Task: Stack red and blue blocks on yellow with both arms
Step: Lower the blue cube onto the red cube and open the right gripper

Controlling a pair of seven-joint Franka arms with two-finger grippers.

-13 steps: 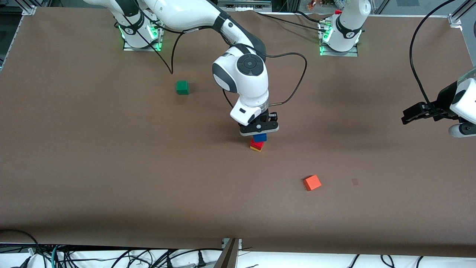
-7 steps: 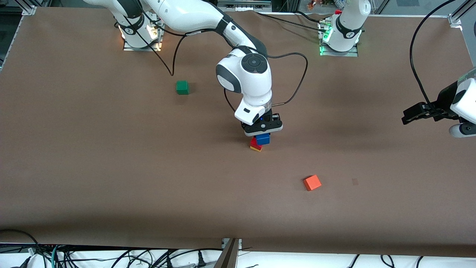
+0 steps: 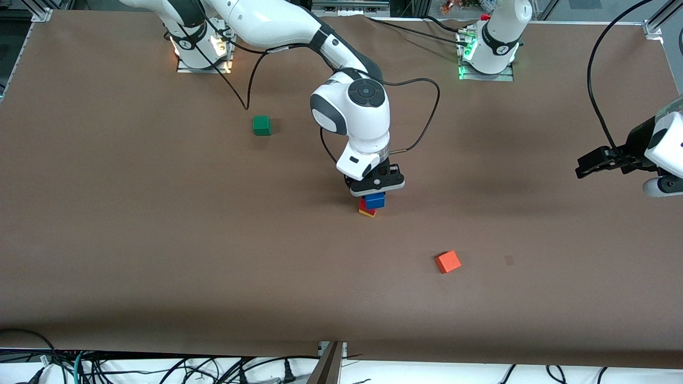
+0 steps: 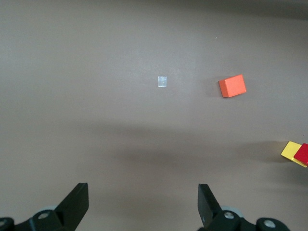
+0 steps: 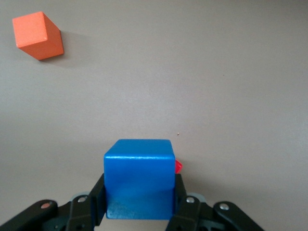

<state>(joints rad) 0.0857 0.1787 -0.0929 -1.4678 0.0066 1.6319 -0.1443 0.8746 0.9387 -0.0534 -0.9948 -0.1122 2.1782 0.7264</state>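
Observation:
My right gripper [image 3: 375, 193] is shut on the blue block [image 3: 375, 200] and holds it over the red block [image 3: 363, 205], which sits on the yellow block [image 3: 367, 213] at the table's middle. In the right wrist view the blue block [image 5: 139, 179] fills the space between the fingers [image 5: 97, 199], and only a corner of the red block [image 5: 178, 166] shows past it. My left gripper [image 3: 587, 165] is open and empty, raised at the left arm's end of the table, where the arm waits. The left wrist view shows the yellow block [image 4: 291, 150] and red block [image 4: 303, 154] at its edge.
An orange cube [image 3: 448, 262] lies nearer the front camera, toward the left arm's end; it also shows in the left wrist view [image 4: 232, 86] and the right wrist view [image 5: 37, 35]. A green cube [image 3: 261, 125] lies toward the right arm's base. Black cables trail from the right arm.
My right gripper has come down a little with the blue block, still over the red block. The left arm has not moved.

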